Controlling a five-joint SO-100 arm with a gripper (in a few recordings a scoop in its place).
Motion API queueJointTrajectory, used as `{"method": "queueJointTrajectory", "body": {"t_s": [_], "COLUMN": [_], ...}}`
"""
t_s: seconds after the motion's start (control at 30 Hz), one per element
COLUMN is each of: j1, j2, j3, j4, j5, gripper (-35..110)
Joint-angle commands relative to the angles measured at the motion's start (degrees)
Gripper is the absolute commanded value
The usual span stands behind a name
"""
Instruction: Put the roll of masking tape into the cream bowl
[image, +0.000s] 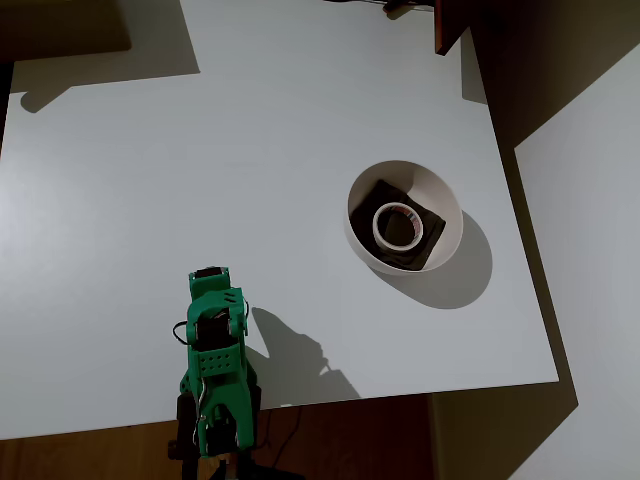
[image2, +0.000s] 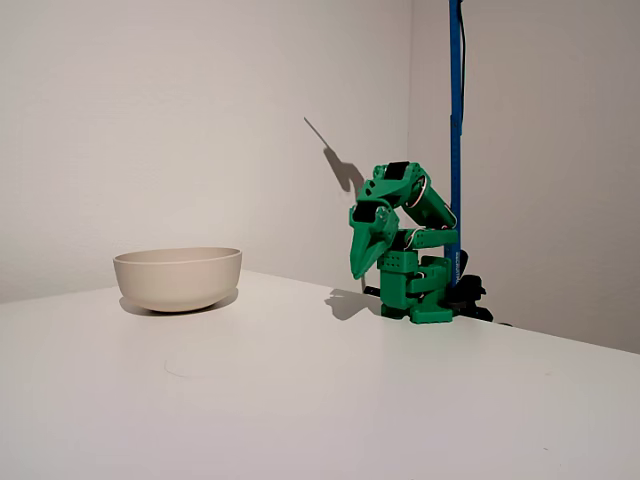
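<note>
Overhead view, then:
End effector: the end effector (image: 215, 300) sits folded back over the green arm's base at the lower left, near the front edge of the white surface (image: 150, 180); its fingers are hidden under the arm's body here, so I cannot tell from this angle whether they are parted or closed.
Roll of masking tape: the roll of masking tape (image: 398, 225) lies flat inside the cream bowl (image: 448, 200), well apart from the end effector, up and to the right of it.
Bowl contents: the tape ring rests on a dark square pad (image: 425, 245) that covers the bowl's bottom; the ring's open centre shows the pad through it.
Shadow: the bowl casts a dark shadow to its lower right on the surface.

Fixed view:
End effector: it (image2: 362, 262) points downward, its tip hanging just above the surface, with the arm curled tightly over its base; the fingers look pressed together and carry nothing.
Cream bowl: it stands upright on the surface, well to the left of the end effector; its wall hides what lies inside.
Background: a blue pole (image2: 455, 120) rises behind the arm against the pale wall.
</note>
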Motion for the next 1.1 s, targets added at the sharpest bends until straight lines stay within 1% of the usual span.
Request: {"method": "queueJointTrajectory", "body": {"t_s": [0.0,0.4,0.63,0.7,0.8,0.87,1.07], "j1": [-0.2,0.2,1.1,1.0,1.1,1.1,1.1], "j2": [5.3,5.3,5.3,5.3,5.3,5.3,5.3], "j3": [2.3,8.5,8.5,8.5,8.5,8.5,8.5], "j4": [0.8,0.3,0.9,0.9,0.9,0.9,0.9], "j5": [-0.8,-1.9,-0.9,-1.1,-1.1,-1.1,-1.1], "gripper": [-8,-8,-8,-6,4,6,0]}}
